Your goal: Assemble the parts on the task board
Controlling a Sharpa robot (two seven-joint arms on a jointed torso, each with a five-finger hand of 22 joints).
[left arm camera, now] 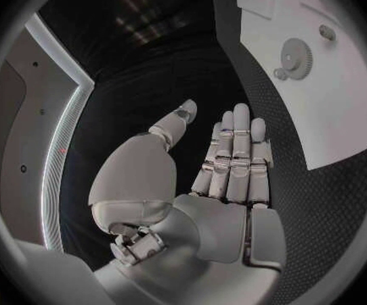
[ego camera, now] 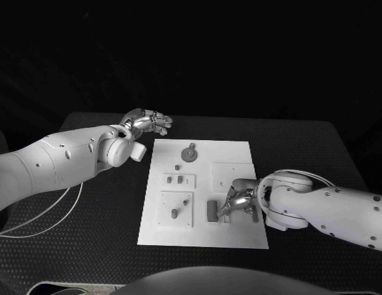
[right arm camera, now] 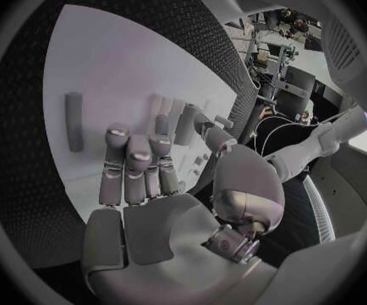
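Observation:
The white task board (ego camera: 202, 228) lies mid-table and shows again in the left wrist view (left arm camera: 336, 115). A grey gear-shaped part (ego camera: 189, 153) (left arm camera: 295, 51) lies at its far end. Small parts (ego camera: 179, 179) and a peg (ego camera: 174, 213) stand in its left blocks. A dark bar (ego camera: 212, 210) (right arm camera: 74, 112) lies at the near middle. My right hand (ego camera: 238, 201) (right arm camera: 145, 183) is low over the board's near right, part open and holding nothing. My left hand (ego camera: 147, 123) (left arm camera: 226, 176) hovers beyond the board's far left corner, fingers extended and holding nothing.
Black table (ego camera: 94, 246) surrounds the board on every side. A white cable (ego camera: 40, 221) hangs under my left arm, and another loops over my right wrist (ego camera: 293, 174). A raised square block (ego camera: 231, 172) sits on the board just beyond my right hand.

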